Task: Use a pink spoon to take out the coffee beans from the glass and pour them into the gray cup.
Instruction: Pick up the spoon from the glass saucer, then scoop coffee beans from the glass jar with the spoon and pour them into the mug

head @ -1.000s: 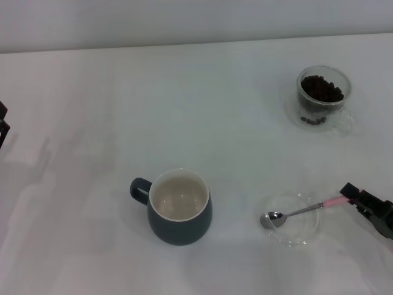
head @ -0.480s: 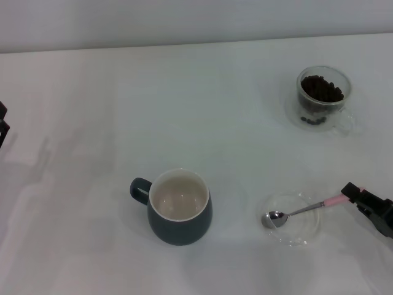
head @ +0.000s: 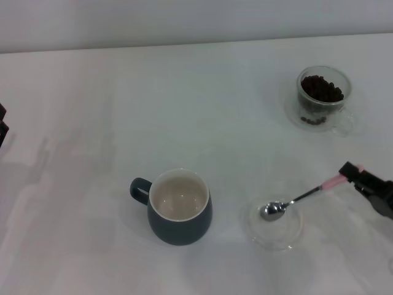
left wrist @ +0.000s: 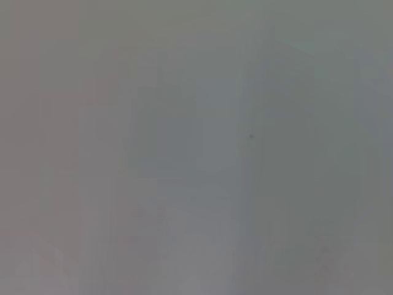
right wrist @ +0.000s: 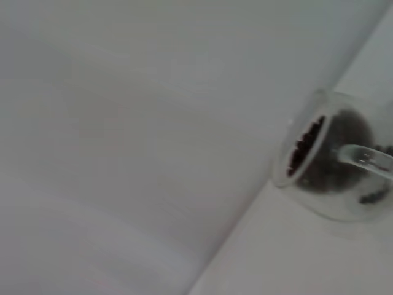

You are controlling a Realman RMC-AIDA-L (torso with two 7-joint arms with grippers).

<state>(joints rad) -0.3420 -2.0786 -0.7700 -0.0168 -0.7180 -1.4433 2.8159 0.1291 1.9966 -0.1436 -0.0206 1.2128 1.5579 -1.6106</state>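
Since the pink spoon (head: 301, 198) is slim, stiff and light, with a smooth metal bowl and neck, we judge its pale pink handle the place to take it, and that is where the right gripper (head: 356, 174) has it: the fingers (head: 349, 169) are pinched on the far tip of the handle at the right edge of the desk (head: 184, 98). The spoon slants down from that grip, its shiny bowl resting in or just over the shallow clear saucer (head: 274, 225); we cannot tell whether it touches. A hold so near the end gives little control, so we expect the spoon could twist or slip once loaded.

The glass (head: 324, 98) stands well apart, toward the far right of the desk, and it also shows in the right wrist view (right wrist: 328, 163). It is thin, clear and likely fragile and easy to nudge, so the spoon should enter it gently. The coffee beans (head: 321, 89) heap inside it, small, hard and loose, apt to roll off a shallow spoon. The gray cup (head: 180, 208) sits near the middle front, sturdy and heavy-looking, its cream inside holding no beans, handle pointing to the robot's left.

We count one spoon, one glass, one cup, one saucer, and a heap of beans too many to number. The left gripper (head: 2, 126) sits parked at the left edge; we cannot tell how its fingers stand.
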